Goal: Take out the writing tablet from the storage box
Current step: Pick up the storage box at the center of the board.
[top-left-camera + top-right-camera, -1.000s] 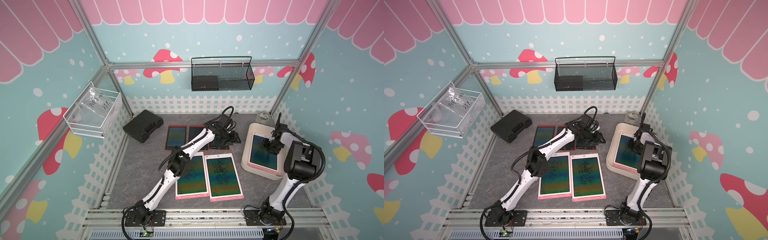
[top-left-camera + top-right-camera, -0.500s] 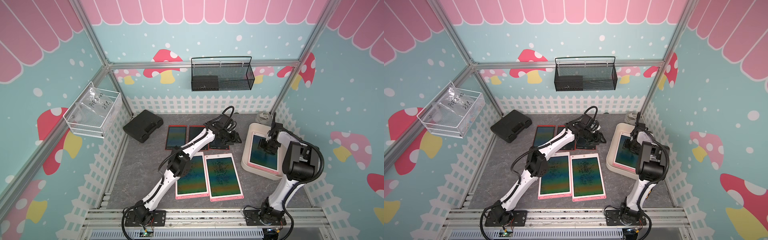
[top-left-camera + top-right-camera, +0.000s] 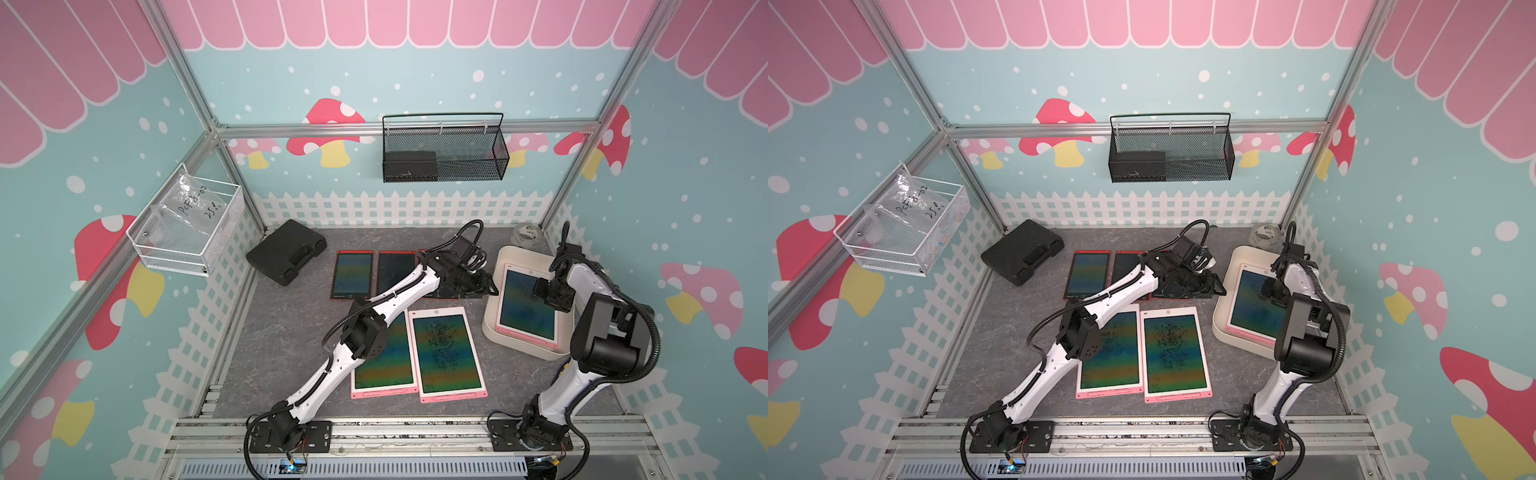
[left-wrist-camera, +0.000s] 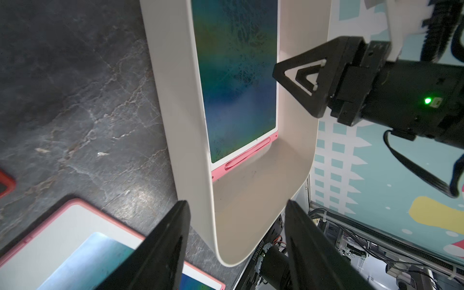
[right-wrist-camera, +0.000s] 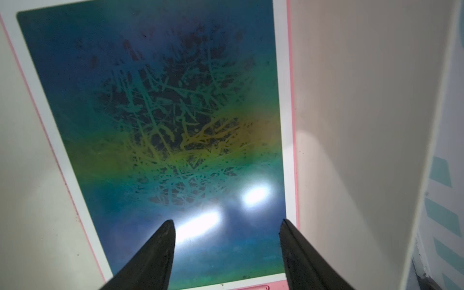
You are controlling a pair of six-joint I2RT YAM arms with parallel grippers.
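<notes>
Both empty and partly open, the left fingers (image 4: 173, 226) wait beside the storage box (image 3: 489, 324) at centre right and the right fingers (image 5: 164, 241) hang over the writing tablet (image 3: 527, 301) flat inside it, likely light, stiff, slippery, best pinched by its pink edge.

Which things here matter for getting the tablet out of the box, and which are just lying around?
In play: storage box, writing tablet inside it, right gripper, left gripper.
Lying about: pink tablets, red tablets, black case, tape roll, black mesh basket, white wire basket.
</notes>
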